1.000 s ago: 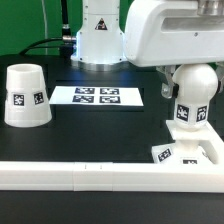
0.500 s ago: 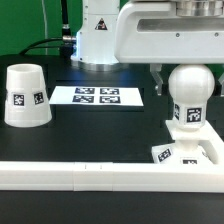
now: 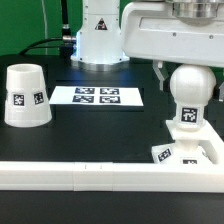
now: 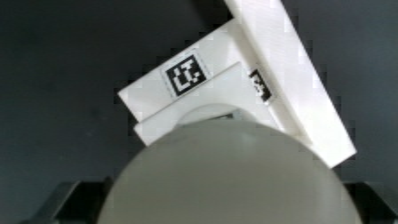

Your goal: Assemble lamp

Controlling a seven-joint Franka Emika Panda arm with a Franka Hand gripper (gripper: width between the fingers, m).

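One bulb [image 3: 190, 95] upright on base [image 3: 210, 151]; fingers [image 3: 160, 72] closed, gripping head.

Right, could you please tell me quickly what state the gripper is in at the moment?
Gripper: closed, holding the bulb; its fingers straddle the top of the bulb.

Your white shade [image 3: 26, 96] bearing a black-and-white square tag, white bulb [image 3: 191, 92] tagged likewise, white base [image 3: 196, 152], plain white rail [image 3: 90, 176], black table [image 3: 100, 130], bulb perhaps greyish in your blurred wrist view.
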